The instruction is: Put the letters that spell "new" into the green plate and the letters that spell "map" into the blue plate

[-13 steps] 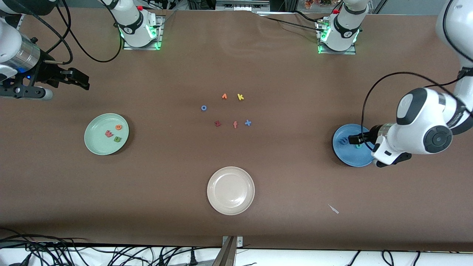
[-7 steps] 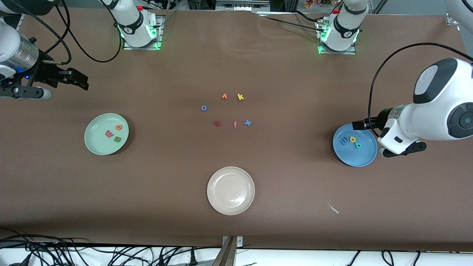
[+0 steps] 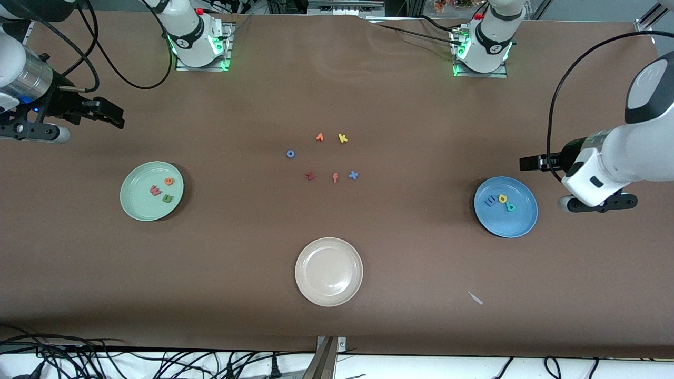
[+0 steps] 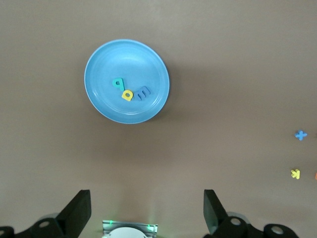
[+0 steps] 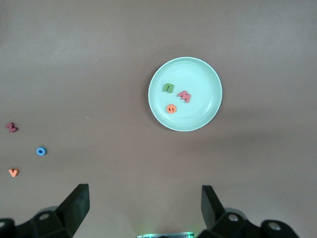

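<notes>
Nearest the front camera you're seeing the cream plate (image 3: 328,271) sitting alone. Farther up, the blue plate (image 3: 505,206) is lying toward the left arm's end, holding the blue m (image 3: 491,200), yellow a (image 3: 503,198) and teal p (image 3: 510,207) bunched together. Your left gripper (image 3: 528,162) is hanging up in the air, fingers spread wide, gripping nothing, just off the plate's rim. At the right arm's end, the green plate (image 3: 151,190) is carrying the w (image 3: 155,190), e (image 3: 168,181) and n (image 3: 167,198). Your right gripper (image 3: 111,116) is hovering released too, off to the side of that plate. The leftover letters, like the z (image 3: 310,176) and k (image 3: 343,138), are sitting mid-table, well apart from both grippers.
</notes>
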Motion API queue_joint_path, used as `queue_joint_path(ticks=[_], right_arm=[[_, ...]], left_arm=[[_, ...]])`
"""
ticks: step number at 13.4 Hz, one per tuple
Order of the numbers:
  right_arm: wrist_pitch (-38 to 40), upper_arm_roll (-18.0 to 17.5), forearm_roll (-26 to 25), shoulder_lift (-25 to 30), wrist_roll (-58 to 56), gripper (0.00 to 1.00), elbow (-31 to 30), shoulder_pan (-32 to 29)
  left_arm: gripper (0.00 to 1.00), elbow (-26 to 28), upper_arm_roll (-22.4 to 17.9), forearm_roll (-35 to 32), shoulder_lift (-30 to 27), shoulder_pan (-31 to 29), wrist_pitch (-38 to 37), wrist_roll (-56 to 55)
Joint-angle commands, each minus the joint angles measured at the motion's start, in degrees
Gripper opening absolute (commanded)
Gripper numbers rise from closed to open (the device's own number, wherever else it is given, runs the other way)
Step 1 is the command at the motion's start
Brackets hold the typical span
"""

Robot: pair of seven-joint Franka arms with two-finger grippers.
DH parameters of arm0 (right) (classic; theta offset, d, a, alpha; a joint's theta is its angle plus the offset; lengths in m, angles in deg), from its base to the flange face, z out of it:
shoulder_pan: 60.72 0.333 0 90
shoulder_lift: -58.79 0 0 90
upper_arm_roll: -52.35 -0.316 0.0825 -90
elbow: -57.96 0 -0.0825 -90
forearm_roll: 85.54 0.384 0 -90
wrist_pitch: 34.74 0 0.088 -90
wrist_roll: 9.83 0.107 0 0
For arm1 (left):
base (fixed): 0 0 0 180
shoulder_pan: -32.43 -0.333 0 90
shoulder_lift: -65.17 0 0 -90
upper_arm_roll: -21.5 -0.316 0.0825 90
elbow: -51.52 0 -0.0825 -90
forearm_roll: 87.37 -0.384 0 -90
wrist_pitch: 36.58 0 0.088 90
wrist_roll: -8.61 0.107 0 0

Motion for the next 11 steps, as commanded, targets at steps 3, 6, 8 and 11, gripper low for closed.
queue_joint_path(ticks=[3,6,8,11], right_arm=[[0.39,-0.04,-0.29,-0.09,0.55,1.0,0.96,-0.12],[0.39,-0.04,-0.29,-0.09,0.55,1.0,0.96,-0.12],[0.39,-0.13,-0.29,-0.09,0.55,1.0,0.96,-0.12],[0.39,-0.04,-0.29,-0.09,0.55,1.0,0.96,-0.12]], left_arm=[[1.0,-0.15,-14.42,7.41,-9.8,8.72,0.09,7.31],[1.0,5.62,-37.37,17.28,-18.06,22.33,5.86,15.96],[1.0,13.69,-43.65,20.11,-24.2,26.22,11.05,16.31],[1.0,20.31,-48.86,19.85,-28.88,31.33,16.51,15.36]])
